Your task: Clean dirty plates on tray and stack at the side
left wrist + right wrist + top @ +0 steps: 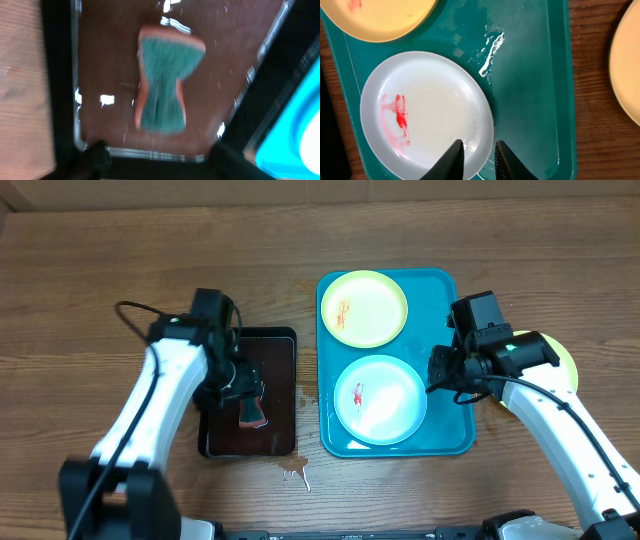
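Squinting at the left wrist view, it's mostly blur. Only two dark fingertips (95, 156) of the left tool (243, 388) show at the bottom edge. They're spread wide, and the sponge (165, 82) lies ahead of them in the black tray (60, 100). A yellow-green plate (566, 366) on the surface (100, 270) is half hidden by the right arm. The right tool (479, 162) hovers near the rim of the blue-white plate (427, 115) on the turquoise tray (530, 100), its prongs a narrow gap apart. They're not pinching it. The other yellow-green plate (363, 308) sits at the tray's far end.
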### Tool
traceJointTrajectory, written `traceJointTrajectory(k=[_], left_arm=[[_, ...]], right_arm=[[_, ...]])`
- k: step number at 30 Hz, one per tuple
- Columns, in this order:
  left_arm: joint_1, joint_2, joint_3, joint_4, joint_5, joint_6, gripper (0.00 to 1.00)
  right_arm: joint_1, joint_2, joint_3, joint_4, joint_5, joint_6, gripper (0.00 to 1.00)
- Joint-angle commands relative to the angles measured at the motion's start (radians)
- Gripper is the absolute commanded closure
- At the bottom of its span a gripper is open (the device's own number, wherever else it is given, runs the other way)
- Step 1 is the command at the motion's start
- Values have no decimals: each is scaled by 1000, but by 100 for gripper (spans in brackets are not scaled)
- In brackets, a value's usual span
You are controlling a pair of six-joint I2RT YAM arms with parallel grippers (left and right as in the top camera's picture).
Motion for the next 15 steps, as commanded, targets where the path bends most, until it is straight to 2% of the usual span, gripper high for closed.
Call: traceJointTrajectory(k=[1,3,6,8,10,13,15], left_arm=[[-8,100,-2,60,8,19,45],[-8,164,-2,92,16,19,46],[-8,255,-2,109,20,19,57],[-8,296,-2,109,30,19,72],[-8,331,-2,107,37,19,96],[-8,330,-1,107,37,19,96],[-8,310,3,106,37,19,96]], right_arm=[[5,-12,23,1,-24,-3,77],[5,-12,23,-2,-32,-3,77],[5,-12,23,-10,-31,-3,77],[5,-12,23,-16,-31,-3,77],[5,-12,23,-22,-32,-3,78],[5,-12,23,-32,-30,-3,78],[5,-12,23,-37,-30,-2,82]])
